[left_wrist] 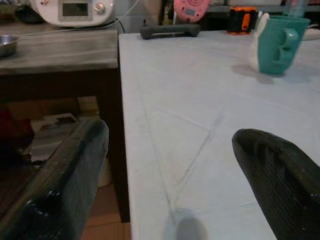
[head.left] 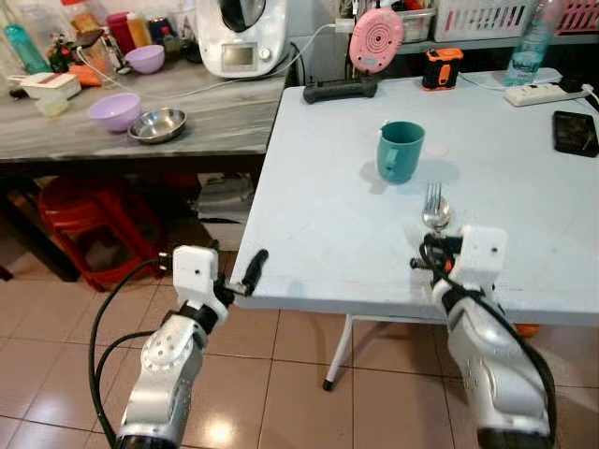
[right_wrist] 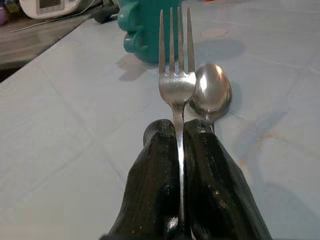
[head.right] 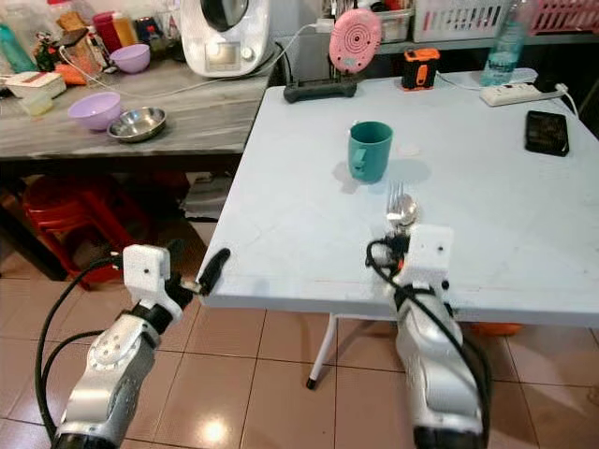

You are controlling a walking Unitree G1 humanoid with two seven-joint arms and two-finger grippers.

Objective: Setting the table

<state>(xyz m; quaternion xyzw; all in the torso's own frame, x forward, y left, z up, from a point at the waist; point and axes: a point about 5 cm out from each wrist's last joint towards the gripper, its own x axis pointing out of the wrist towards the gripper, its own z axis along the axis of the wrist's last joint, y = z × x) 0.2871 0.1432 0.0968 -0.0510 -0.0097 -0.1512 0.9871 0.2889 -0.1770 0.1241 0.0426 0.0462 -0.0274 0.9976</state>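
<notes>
right gripper: closed tight on handle of fork, over near part of white table, pointing at teal mug just beyond | left gripper: fingers spread, holding nothing, at table's near left corner

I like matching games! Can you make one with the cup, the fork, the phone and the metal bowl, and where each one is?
Things:
1. teal cup
2. fork
3. black phone
4. metal bowl

Places:
A. on the grey counter beside a purple bowl
B. near the white table's right edge
C. pinched in the right tool
D. standing mid-table, behind the spoon

Pairs: 1-D, 2-C, 3-B, 4-A
</notes>
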